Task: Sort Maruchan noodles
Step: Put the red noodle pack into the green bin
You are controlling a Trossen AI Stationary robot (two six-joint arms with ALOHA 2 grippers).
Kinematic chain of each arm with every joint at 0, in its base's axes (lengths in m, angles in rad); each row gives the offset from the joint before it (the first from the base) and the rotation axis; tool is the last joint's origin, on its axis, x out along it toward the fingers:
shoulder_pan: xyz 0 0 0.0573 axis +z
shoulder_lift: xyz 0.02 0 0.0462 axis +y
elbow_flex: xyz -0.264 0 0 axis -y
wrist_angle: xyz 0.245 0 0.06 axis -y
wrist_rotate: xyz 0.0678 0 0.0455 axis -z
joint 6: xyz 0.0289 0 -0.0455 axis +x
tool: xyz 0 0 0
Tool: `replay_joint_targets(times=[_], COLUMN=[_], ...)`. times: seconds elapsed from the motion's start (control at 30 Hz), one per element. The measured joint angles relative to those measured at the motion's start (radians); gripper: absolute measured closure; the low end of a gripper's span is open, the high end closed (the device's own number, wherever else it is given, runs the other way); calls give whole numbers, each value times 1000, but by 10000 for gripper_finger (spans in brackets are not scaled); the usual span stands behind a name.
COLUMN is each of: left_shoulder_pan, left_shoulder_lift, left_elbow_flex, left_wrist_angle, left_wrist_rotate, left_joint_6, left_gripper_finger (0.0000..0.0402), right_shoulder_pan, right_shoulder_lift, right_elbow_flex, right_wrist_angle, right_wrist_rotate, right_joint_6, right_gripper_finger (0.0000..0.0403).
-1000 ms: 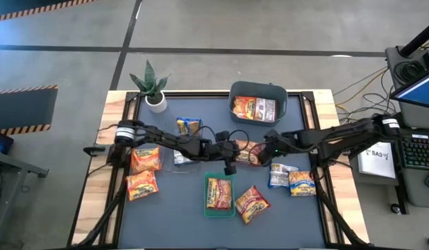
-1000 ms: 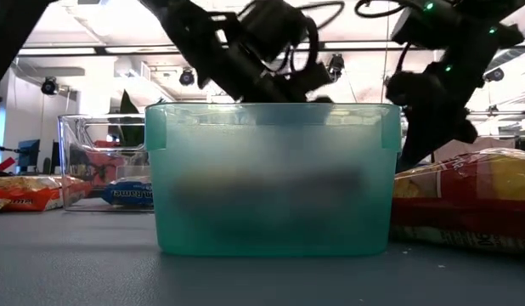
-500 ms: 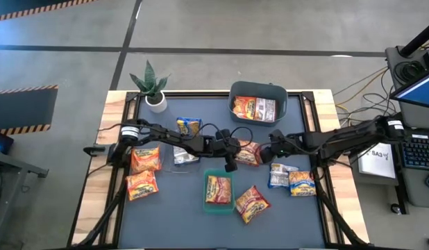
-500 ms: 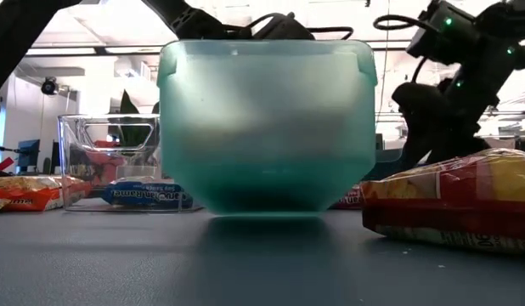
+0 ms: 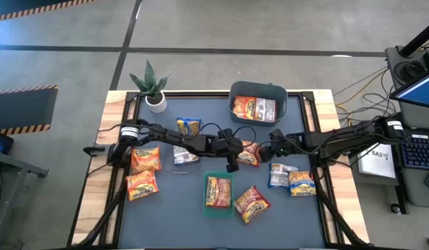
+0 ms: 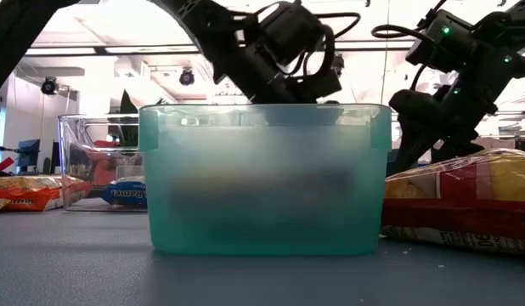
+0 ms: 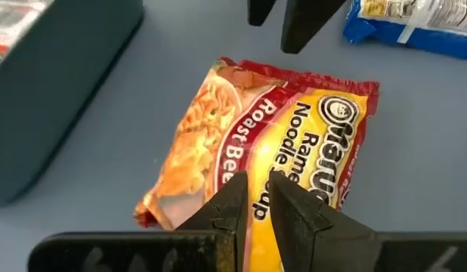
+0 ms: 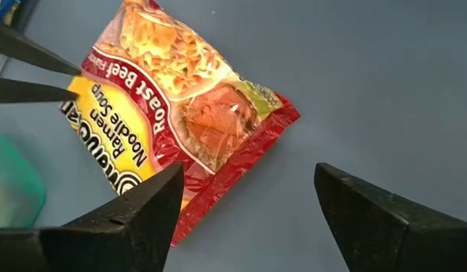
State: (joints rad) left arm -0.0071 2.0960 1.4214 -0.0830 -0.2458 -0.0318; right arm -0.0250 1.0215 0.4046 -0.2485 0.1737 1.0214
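roast beef packet [image 5: 249, 154]: red and yellow, flat on the dark mat [image 5: 166, 208] at table centre, between the two grippers.
right gripper [image 8: 245, 208]: jaws wide apart, poised over one end of that packet, not touching it.
left gripper [image 7: 252, 200]: fingers nearly together with a thin gap, tips at the packet's other end. Can't tell if they touch it.
green tray [image 5: 219, 195]: just in front of the centre packet, one red-yellow packet [image 5: 219, 191] inside.
grey bin [image 5: 258, 101]: at the far edge of the mat, holds an orange-red packet [image 5: 244, 107] and a silver one [image 5: 266, 109].
loose packets, right side: one red-yellow [image 5: 251, 203] beside the tray, one silver-blue [image 5: 278, 175], one blue-yellow [image 5: 303, 182].
loose packets, left side: two orange-red [image 5: 145, 158] [image 5: 141, 185], well apart from the tray.
clear tub [image 5: 186, 154]: under the left arm, a blue-yellow packet [image 5: 189, 126] just behind it.
potted plant [image 5: 152, 85]: far left corner.
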Motion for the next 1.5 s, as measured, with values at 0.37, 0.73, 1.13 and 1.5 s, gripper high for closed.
replay_joint_targets(times=[0.37,0.73,1.13,1.5], left_shoulder_pan=[22,23,23,21], left_shoulder_lift=[-2,27,29,20], left_elbow_flex=[23,24,25,24], left_wrist_angle=[-146,-130,-157,-167], left_wrist_rotate=[51,96,73,72], left_joint_6=[85,39,11,-3], left_gripper_finger=[364,364,364,364], right_shoulder_pan=[0,-2,-6,-12], right_shoulder_lift=[10,57,246,321], right_elbow_flex=[-43,-130,-134,-125], right_wrist_angle=[112,324,675,762], right_wrist_rotate=[6,0,-68,-70], right_joint_6=[19,71,-10,-40], right_gripper_finger=[113,113,113,187])
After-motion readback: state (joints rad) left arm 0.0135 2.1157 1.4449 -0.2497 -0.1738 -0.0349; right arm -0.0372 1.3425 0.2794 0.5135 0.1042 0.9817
